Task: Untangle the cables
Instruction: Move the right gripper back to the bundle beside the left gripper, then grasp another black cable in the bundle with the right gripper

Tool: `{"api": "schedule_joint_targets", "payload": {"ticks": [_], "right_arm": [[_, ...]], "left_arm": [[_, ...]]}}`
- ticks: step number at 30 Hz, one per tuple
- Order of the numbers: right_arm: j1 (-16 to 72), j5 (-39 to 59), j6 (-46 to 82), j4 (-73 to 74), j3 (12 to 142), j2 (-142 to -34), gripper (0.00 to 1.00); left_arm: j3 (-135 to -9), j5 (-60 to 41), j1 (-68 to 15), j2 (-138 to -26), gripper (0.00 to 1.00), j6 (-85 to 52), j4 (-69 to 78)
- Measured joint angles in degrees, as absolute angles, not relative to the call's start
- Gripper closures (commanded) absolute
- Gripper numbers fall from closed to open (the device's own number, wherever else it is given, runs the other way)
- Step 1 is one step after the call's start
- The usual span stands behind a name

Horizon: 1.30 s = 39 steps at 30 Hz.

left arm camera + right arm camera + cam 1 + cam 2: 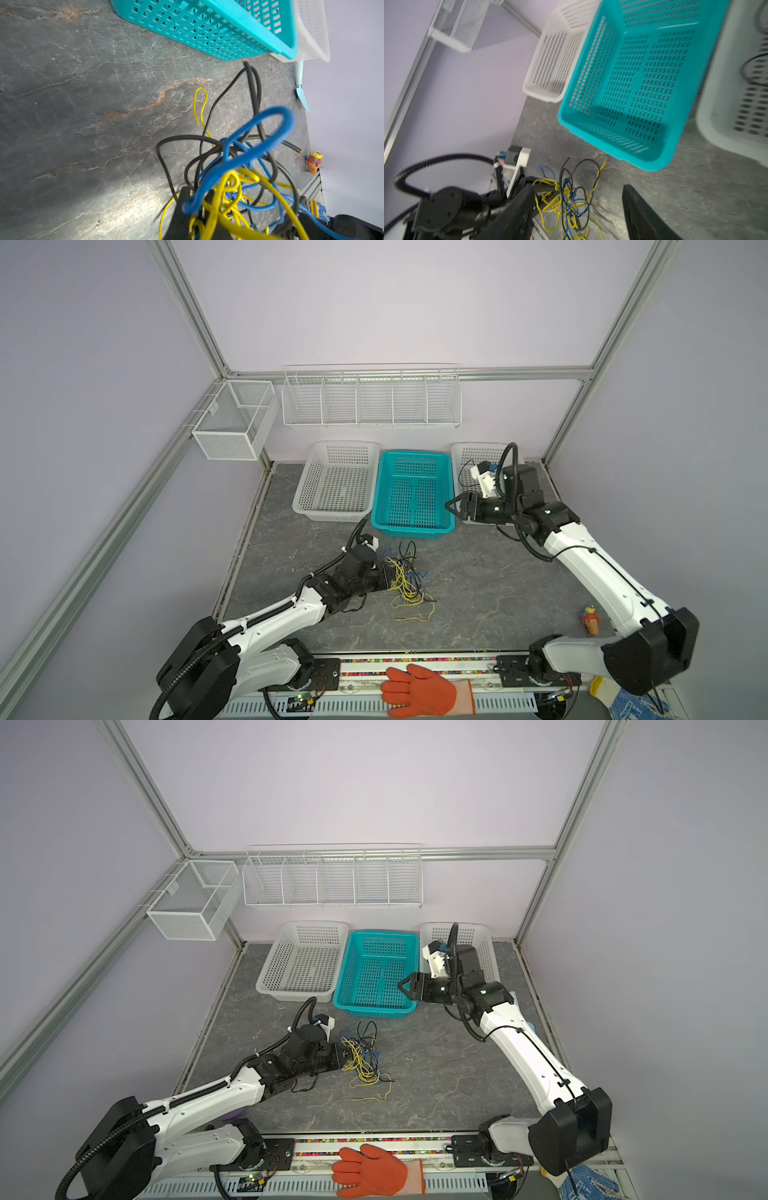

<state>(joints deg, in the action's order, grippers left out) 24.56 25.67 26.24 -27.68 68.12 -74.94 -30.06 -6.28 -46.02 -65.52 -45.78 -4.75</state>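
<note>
The cables [406, 578] [362, 1058] are thin yellow, black and blue wires lying in one tangle on the dark stone table, in front of the teal basket. My left gripper [390, 573] [342, 1055] is at the tangle's left side. In the left wrist view the left gripper [195, 212] is shut on a bunch of yellow and blue strands. My right gripper [451, 506] [404, 986] hangs open and empty above the teal basket's right front corner. Seen from the right wrist, the right gripper [577, 207] frames the cables [569, 203] far below. One black cable [464, 472] lies in the right white basket.
Three baskets stand along the back: white [332, 516], teal [409, 529], white [478, 450]. A wire rack [372, 396] and a mesh box [232, 423] hang on the walls. A small toy cone [590, 619] sits at the right. An orange glove [419, 691] rests on the front rail.
</note>
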Motion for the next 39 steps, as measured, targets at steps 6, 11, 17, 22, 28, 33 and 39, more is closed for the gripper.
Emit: {"api": "schedule_joint_targets", "payload": {"ticks": [6,11,17,22,28,33,39], "right_arm": [[33.04,30.52,25.41,-24.01,55.79,-73.38,0.35],[39.59,30.98,24.69,-20.86,53.06,-73.45,0.44],[43.62,28.60,22.26,-18.44,53.84,-76.60,0.59],[43.66,25.32,21.19,-18.59,55.86,-82.56,0.60],[43.66,24.88,20.93,-18.57,57.17,-86.46,0.69],[43.86,25.08,20.78,-18.48,57.45,-87.55,0.86],[44.38,23.73,20.51,-18.65,57.45,-87.55,0.93]], "left_arm": [[-30.09,-7.07,-46.02,-65.67,1.00,-44.91,-5.08],[-30.09,-7.42,-46.02,-65.63,1.00,-44.58,-5.15],[-30.06,-7.92,-46.02,-65.06,1.00,-44.27,-5.67],[-30.06,-8.16,-46.02,-63.83,1.00,-44.05,-6.83],[-30.04,-8.49,-46.02,-62.72,1.00,-43.86,-8.08],[-29.93,-8.47,-46.02,-62.57,1.00,-43.86,-8.19],[-29.69,-8.45,-46.02,-62.57,1.00,-43.83,-8.56]]}}
